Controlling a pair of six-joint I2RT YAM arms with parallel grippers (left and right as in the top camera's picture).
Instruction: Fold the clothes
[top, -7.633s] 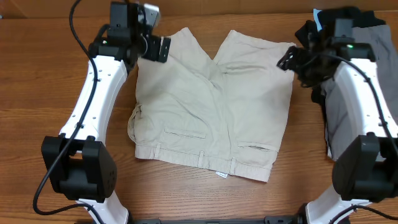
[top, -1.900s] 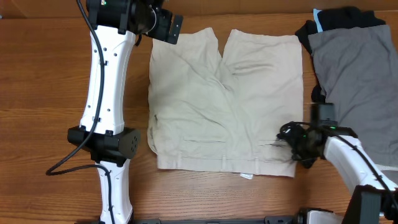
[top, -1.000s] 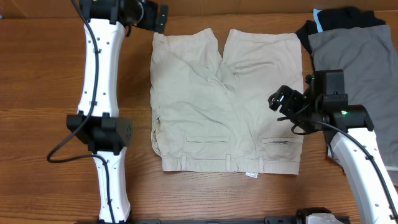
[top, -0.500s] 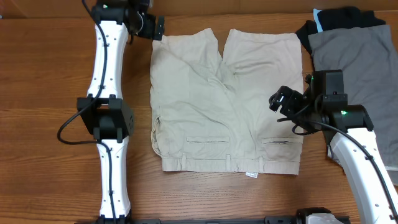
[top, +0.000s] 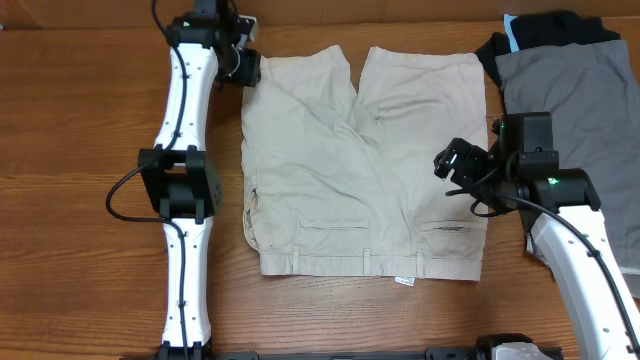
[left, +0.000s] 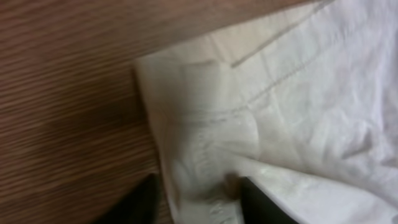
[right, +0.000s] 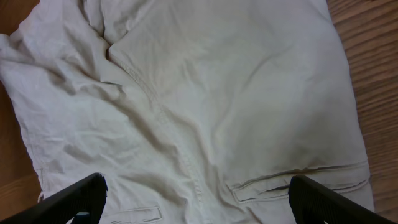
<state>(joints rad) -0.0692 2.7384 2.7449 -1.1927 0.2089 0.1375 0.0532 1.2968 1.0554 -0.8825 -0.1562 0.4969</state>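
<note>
Here, the beige shorts (top: 350, 160) lie spread flat on the bench (top: 70, 200), one pair of fingers at a hem corner and the other above the seat.
The left fingers (left: 140, 204) are at the far-left leg hem corner, drawn in narrow. One tip is on the wood just beside the cloth edge and the other is on the fabric, with a rumpled ridge of hem between them; whether they truly pinch it I cannot tell. The shorts lie back side up, legs pointing away and the waistband (top: 365, 262) toward the near edge. The right fingers (right: 78, 196) are spread wide, holding nothing, and hover over the right half near the welt pocket (top: 445, 228). Further right, apart from the shorts, a grey garment (top: 570, 100) lies with a black garment (top: 550, 28) showing at its far edge.
</note>
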